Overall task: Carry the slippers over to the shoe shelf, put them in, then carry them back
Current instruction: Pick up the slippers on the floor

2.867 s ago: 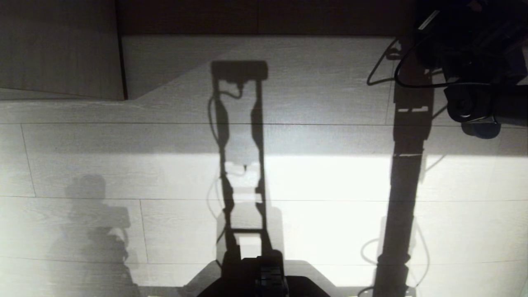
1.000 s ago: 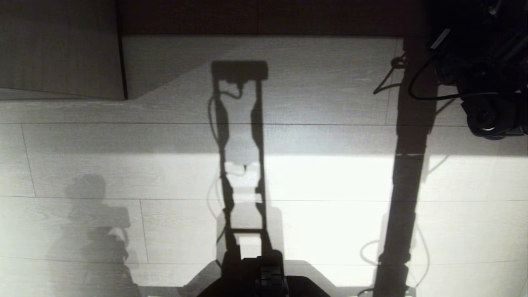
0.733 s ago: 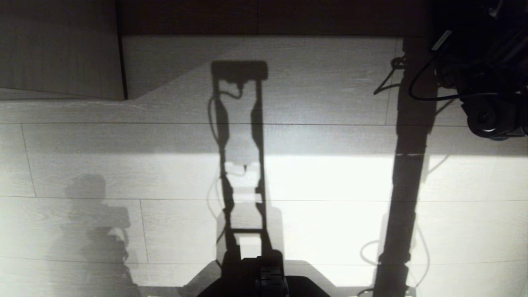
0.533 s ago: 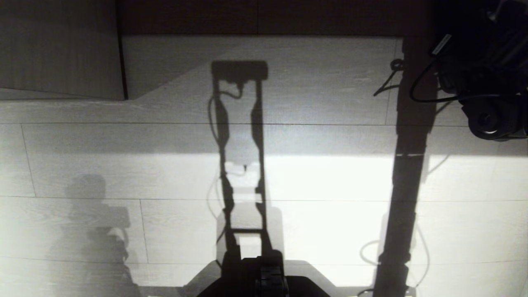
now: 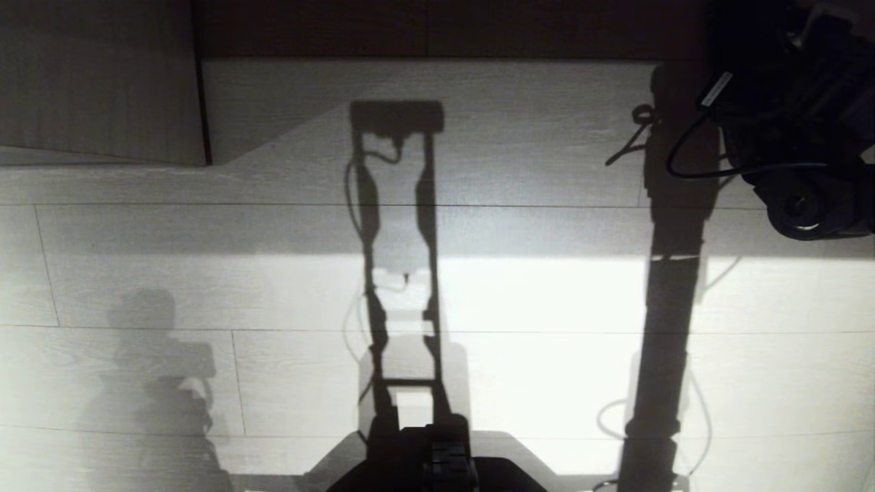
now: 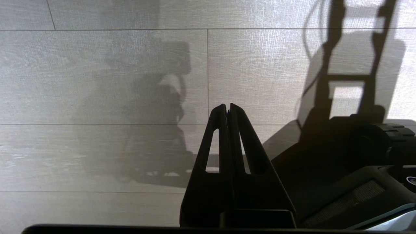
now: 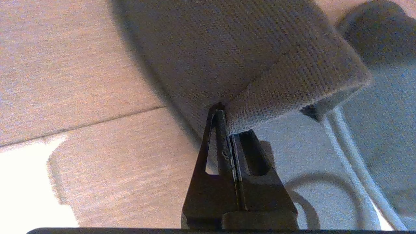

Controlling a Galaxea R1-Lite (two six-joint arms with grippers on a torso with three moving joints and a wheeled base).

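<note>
In the right wrist view my right gripper (image 7: 227,118) is shut on the edge of a grey woven fabric slipper (image 7: 234,48), which spreads out beyond the fingertips over pale floor boards. In the head view only the dark right arm (image 5: 793,137) shows, at the far right; it hides the gripper and slipper. The shoe shelf (image 5: 424,116) lies along the far edge, with a pale board floor, a dark back and a thin upright divider (image 5: 202,109). My left gripper (image 6: 227,107) is shut and empty, parked low over the floor beside the base.
Pale plank floor (image 5: 547,307) fills the head view, crossed by shadows of the robot and its arm. The robot's base (image 5: 437,465) sits at the near edge. A white cable (image 7: 351,152) and a dark rounded shape (image 7: 378,29) lie beside the slipper.
In the head view the right arm has shifted a little lower and to the left, and its shadow with it. The rest of the scene holds still.
</note>
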